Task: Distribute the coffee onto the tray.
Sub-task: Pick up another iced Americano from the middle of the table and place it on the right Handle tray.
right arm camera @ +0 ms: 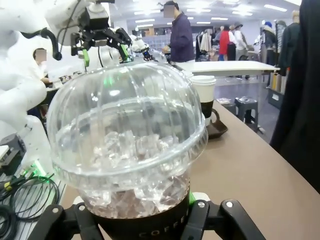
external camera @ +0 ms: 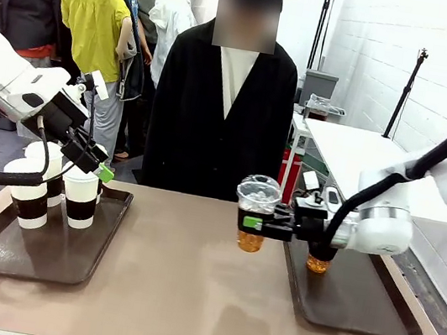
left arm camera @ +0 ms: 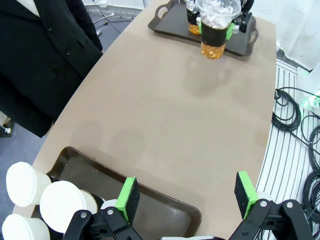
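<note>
Right end effector (external camera: pixel 259 223) clamps a clear dome-lidded iced coffee (external camera: pixel 254 215), brown-sleeved, amber below.

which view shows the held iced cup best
The front view: the whole iced cup side-on in the right gripper, above the table. The right wrist view gives its dome and ice close up; the left wrist view shows it small and far.

Clear glossy plastic forms the ribbed dome lid (right arm camera: pixel 125 125) of the iced coffee cup (external camera: pixel 254 215), ice glinting inside. At the frame's left, white paper cups (external camera: pixel 80 196) wear matt dark sleeves. Both trays (external camera: pixel 355 303) look smooth dark plastic with slight sheen; the tabletop (external camera: pixel 194 299) is matt beige.
</note>
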`<state>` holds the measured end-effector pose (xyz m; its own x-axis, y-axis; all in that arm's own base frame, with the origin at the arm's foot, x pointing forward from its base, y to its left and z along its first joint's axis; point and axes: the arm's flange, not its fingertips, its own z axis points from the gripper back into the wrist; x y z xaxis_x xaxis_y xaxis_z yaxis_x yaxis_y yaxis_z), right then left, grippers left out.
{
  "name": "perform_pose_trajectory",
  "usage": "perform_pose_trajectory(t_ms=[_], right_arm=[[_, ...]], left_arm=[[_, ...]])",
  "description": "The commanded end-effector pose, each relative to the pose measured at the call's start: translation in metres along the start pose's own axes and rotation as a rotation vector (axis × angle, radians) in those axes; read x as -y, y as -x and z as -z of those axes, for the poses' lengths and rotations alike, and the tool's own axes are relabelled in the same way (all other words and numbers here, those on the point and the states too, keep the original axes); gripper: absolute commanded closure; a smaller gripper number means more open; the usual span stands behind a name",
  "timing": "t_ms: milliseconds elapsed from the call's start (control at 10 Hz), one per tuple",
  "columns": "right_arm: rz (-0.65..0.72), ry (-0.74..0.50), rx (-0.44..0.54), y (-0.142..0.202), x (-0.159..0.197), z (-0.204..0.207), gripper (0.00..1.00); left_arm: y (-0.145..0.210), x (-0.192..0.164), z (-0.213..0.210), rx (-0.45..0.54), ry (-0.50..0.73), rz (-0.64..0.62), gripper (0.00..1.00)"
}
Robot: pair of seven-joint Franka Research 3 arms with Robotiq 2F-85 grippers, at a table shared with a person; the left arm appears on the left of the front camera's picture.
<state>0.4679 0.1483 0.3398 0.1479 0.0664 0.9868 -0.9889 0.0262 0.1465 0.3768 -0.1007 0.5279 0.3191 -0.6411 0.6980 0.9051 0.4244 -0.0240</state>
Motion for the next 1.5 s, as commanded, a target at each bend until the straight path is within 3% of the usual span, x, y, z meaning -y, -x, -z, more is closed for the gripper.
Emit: perform_pose_trajectory(t_ms=[0,500,800,1400], right_arm=[[0.002,-0.021,0.015,-0.010,-0.010,-0.026,0.39],[0.018,0.037,0.040,0.005,-0.027,-0.083,0.39],[0.045,-0.002,0.026,0.020,-0.035,-0.083,0.39],[0.022,0.099,0.011,0.038,-0.038,-0.127,0.39]], left_arm=[[0.002,-0.002,0.001,0.023,0.017,0.014,0.00],[0.002,-0.002,0.001,0.023,0.017,0.014,0.00],[0.002,-0.002,0.001,0.023,0.017,0.014,0.00],[0.002,-0.002,0.001,0.023,0.017,0.014,0.00]])
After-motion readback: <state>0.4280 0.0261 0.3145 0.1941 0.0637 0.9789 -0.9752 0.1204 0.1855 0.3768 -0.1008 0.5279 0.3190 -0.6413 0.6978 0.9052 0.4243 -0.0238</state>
